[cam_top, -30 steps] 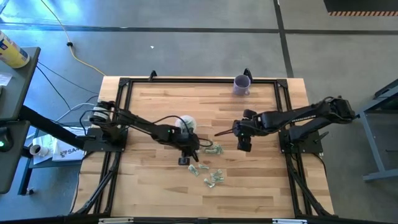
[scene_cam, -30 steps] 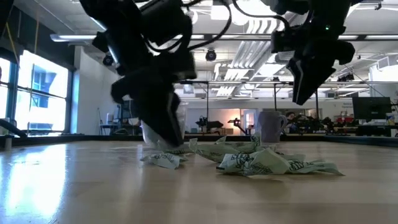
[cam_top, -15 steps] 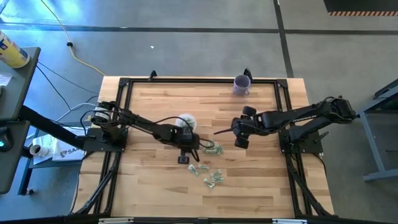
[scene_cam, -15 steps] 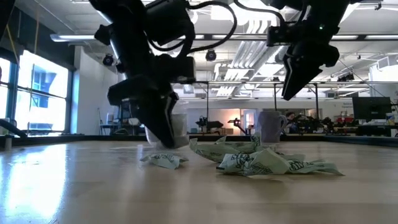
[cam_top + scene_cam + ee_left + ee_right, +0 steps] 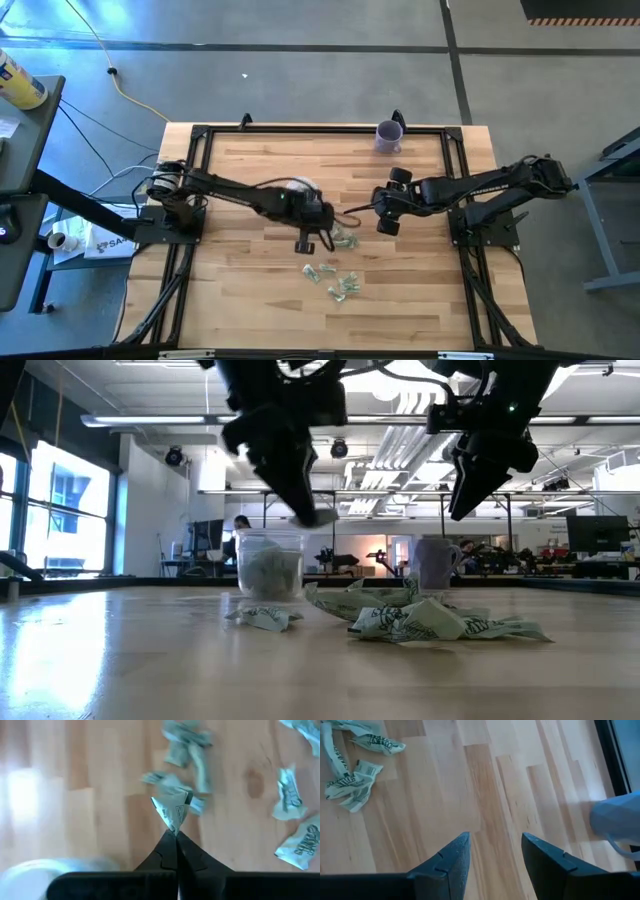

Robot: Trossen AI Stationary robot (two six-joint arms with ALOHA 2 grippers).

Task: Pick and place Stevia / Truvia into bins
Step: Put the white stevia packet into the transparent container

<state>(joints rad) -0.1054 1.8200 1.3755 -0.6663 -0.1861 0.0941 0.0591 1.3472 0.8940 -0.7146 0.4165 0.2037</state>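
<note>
Two dark jointed arms, loose black cables, tapered fingers.

high: overhead, straight down | low: tabletop level | wrists: close, downward | shared: packets [image 5: 337, 272]

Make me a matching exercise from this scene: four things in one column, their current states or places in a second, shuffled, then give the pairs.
Things:
1. left gripper
2. right gripper
3. round cup
4. purple mug

States:
A. at the table's far edge
B. open, holding nothing
C. already has packets inside
D. shut on a packet, lifted off the table

Pairs: 1-D, 2-B, 3-C, 4-A
</note>
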